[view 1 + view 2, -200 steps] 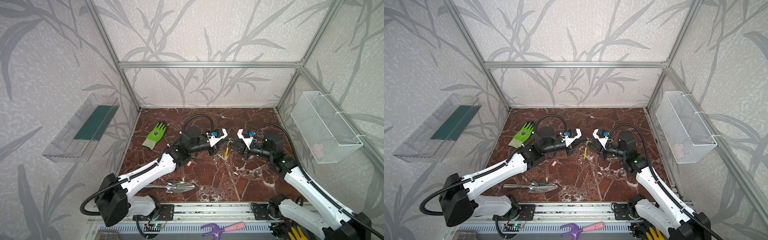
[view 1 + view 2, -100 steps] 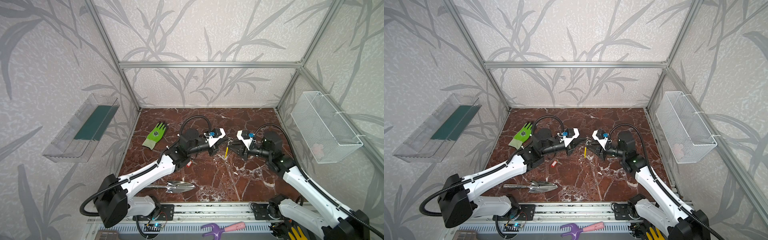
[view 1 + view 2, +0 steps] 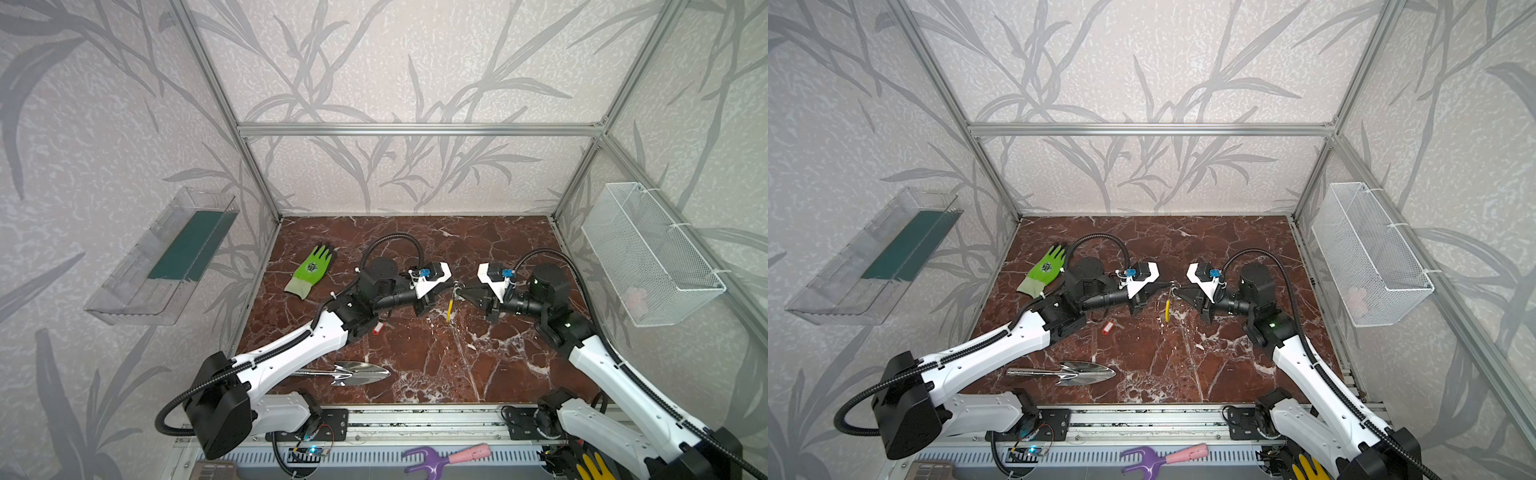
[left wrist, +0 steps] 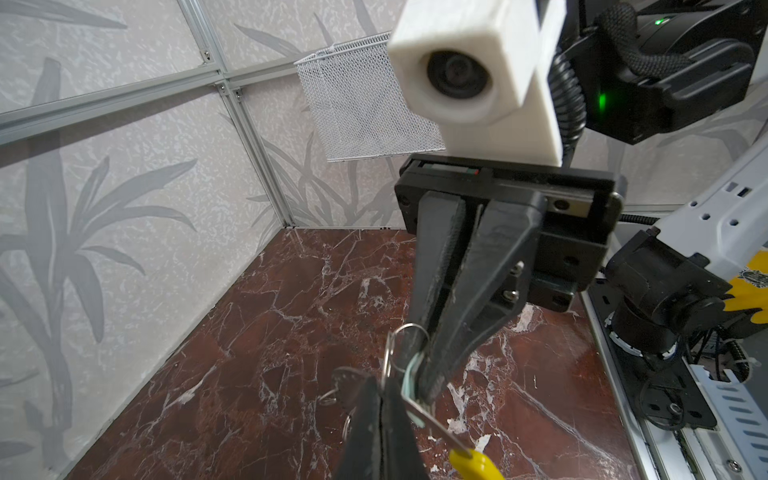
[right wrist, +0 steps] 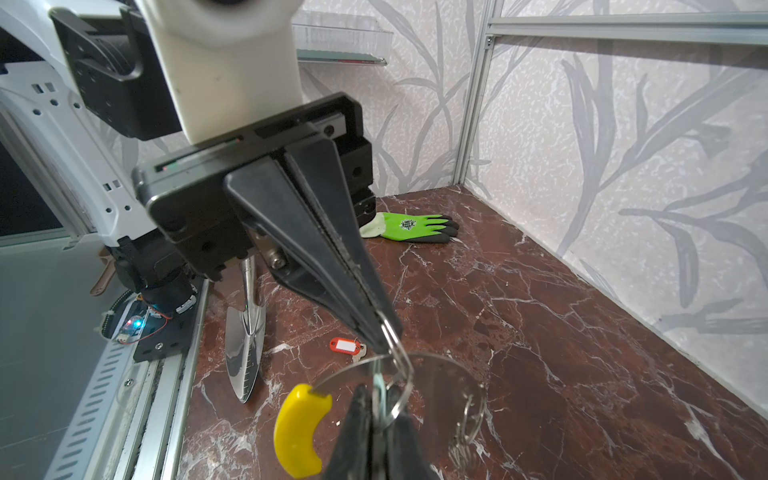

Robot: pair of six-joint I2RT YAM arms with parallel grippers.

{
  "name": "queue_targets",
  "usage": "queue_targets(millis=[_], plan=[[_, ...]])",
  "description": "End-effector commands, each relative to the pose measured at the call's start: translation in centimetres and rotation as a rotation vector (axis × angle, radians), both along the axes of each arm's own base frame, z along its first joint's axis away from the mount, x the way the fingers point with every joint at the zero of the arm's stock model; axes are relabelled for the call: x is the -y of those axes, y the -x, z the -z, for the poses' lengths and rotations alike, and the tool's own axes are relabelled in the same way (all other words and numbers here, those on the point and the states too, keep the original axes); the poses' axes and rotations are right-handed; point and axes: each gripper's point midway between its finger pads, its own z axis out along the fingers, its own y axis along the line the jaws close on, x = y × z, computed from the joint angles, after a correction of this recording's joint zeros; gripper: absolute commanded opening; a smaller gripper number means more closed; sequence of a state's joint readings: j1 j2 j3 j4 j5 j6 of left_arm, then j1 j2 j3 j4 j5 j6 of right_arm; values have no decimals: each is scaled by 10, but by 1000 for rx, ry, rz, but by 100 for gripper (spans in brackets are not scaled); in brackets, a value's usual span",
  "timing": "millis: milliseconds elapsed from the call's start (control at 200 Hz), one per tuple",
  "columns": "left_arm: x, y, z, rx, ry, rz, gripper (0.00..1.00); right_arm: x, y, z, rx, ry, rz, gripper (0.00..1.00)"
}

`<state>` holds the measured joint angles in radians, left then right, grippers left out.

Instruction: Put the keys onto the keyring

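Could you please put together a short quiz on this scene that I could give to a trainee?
1. True or false: the red-tagged key already hangs on the keyring.
2. Where is the keyring? A) inside the clear wall tray; B) held in the air where the left gripper and right gripper meet; C) in the wire basket.
3. Fill in: the steel trowel lies nearer the ____ arm's base.
Key: 1 false, it lies on the marble table; 2 B; 3 left.
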<state>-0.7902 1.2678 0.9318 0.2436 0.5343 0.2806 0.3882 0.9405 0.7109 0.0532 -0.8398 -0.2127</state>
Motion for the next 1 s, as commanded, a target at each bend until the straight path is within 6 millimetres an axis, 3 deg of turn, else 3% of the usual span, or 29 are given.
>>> queue_targets(millis=[0,110,485,710,835,995], plan=[[-5,9,-32,68,50,31,0,-1,7,2,-22,16,-45,6],[-6,12,-37,71,63,41,0,1,7,4,-35,30,-53,2],[-2,18,-45,31,140,87,0,-5,7,-2,-94,-28,-143,5],[0,15,-37,18,139,86,0,6,0,-11,-22,-8,-64,27],[-2,14,-34,17,123,86,0,20,2,-25,51,-21,-8,29],[-1,14,-31,16,104,95,0,21,9,-44,108,-53,-16,30]])
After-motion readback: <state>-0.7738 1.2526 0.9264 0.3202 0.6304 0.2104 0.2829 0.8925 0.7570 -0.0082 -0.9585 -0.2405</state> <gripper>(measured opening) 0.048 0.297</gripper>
